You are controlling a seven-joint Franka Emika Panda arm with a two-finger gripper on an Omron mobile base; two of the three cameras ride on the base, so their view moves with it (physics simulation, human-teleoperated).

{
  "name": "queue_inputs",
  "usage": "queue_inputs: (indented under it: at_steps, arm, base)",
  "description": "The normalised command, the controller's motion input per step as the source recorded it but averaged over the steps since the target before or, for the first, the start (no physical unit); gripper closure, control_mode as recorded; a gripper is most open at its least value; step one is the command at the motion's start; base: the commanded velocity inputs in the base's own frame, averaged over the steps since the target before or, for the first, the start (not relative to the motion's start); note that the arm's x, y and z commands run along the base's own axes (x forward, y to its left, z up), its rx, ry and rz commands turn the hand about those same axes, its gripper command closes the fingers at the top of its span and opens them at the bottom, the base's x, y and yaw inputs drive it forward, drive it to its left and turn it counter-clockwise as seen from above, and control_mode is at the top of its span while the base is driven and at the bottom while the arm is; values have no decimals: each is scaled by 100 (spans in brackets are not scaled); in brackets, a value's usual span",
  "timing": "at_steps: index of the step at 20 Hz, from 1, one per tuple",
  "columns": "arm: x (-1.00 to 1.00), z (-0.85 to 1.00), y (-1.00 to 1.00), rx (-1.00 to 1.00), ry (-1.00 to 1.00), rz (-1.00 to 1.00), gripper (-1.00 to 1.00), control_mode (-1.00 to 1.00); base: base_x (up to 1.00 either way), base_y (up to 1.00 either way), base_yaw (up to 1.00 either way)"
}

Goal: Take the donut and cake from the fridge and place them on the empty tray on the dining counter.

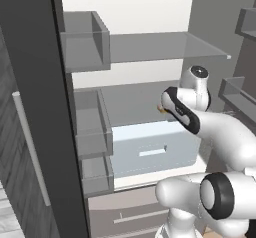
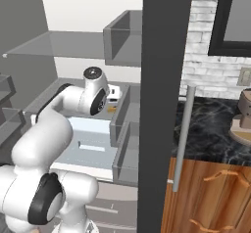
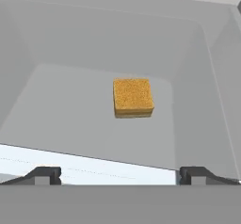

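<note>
We face the open fridge [image 1: 150, 47], arm reaching in over its glass shelf [image 3: 70, 110]. Our gripper [image 3: 120, 175] stands wide and holds nothing, one tip at each bottom corner of the hand view. The cake [image 3: 133, 98] lies alone on that shelf at 12 o'clock from the gripper, apart from the walls. We judge it light, soft and crumbly, a small square block. We would close on two opposite flat sides, low on the block, gently, so it neither crushes nor tips.
</note>
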Motion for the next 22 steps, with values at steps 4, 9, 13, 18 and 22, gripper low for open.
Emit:
queue_inputs:
  at_steps: [4, 9, 13, 18, 22]
  arm:
    - [45, -20, 0, 0, 0, 1, -100, -100]
    - [43, -14, 0, 0, 0, 2, -100, -100]
    - [39, -20, 0, 0, 0, 3, -100, -100]
    - [29, -19, -5, 0, 0, 2, -100, -100]
    - [6, -16, -4, 0, 0, 2, -100, -100]
  base:
    - [0, 0, 0]
    - [0, 0, 0]
    - [0, 0, 0]
    - [0, 0, 0]
    - [0, 0, 0]
